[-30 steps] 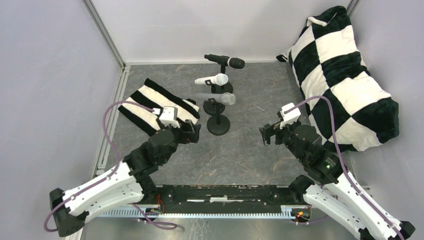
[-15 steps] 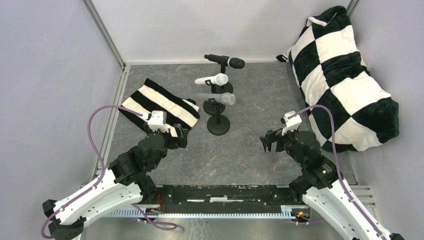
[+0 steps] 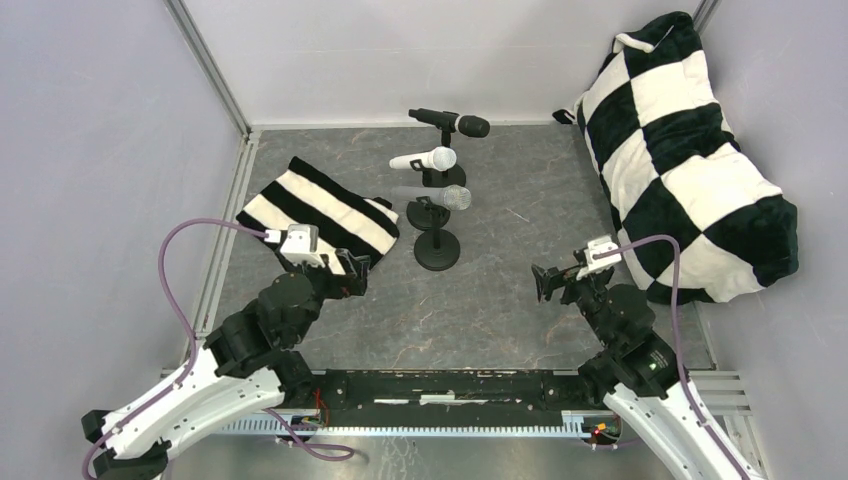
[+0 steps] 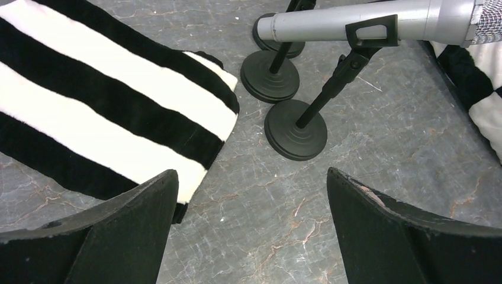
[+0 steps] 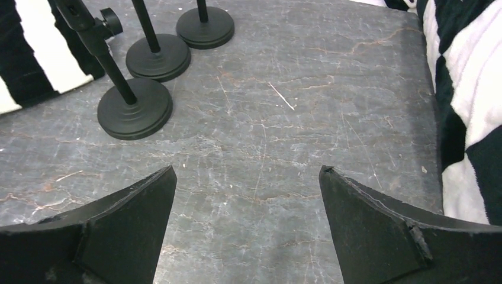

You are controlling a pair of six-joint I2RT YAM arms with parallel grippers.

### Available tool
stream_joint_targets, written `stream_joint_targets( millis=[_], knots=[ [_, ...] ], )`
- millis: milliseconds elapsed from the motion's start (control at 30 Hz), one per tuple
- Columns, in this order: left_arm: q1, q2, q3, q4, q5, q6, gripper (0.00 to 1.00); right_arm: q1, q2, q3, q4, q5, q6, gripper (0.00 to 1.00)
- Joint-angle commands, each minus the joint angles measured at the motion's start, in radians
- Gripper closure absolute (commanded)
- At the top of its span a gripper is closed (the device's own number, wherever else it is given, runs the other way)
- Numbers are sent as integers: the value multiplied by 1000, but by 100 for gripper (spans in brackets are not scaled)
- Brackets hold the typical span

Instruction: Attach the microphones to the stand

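Two arms of like build. White shells on the lower links, at seven o'clock for the left arm [image 3: 190,385] and at five for the right arm [image 3: 665,430]; black, rounded joint housings further up. On each wrist a small white camera box [image 3: 300,240], fed by a purple cable [image 3: 175,270] curving out in a wide loop. On the right arm's black elbow, a small green light [image 3: 655,365]. Left hand [image 3: 352,272] and right hand [image 3: 545,283] matte black, each with two broad wedge-shaped fingers [image 4: 112,236], scuffed pale along the edges. Between the bases at six o'clock, a black rail [image 3: 450,385] with a white toothed strip [image 3: 400,428] along its near side.
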Motion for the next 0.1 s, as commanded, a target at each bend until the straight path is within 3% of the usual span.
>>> stream_joint_targets(
  millis=[0, 67],
  knots=[
    [3, 3, 6, 19, -21, 60, 0, -3, -4, -9, 63, 34, -37, 2],
    [3, 5, 10, 17, -19, 61, 0, -4, -5, -18, 72, 36, -44, 2]
  ],
)
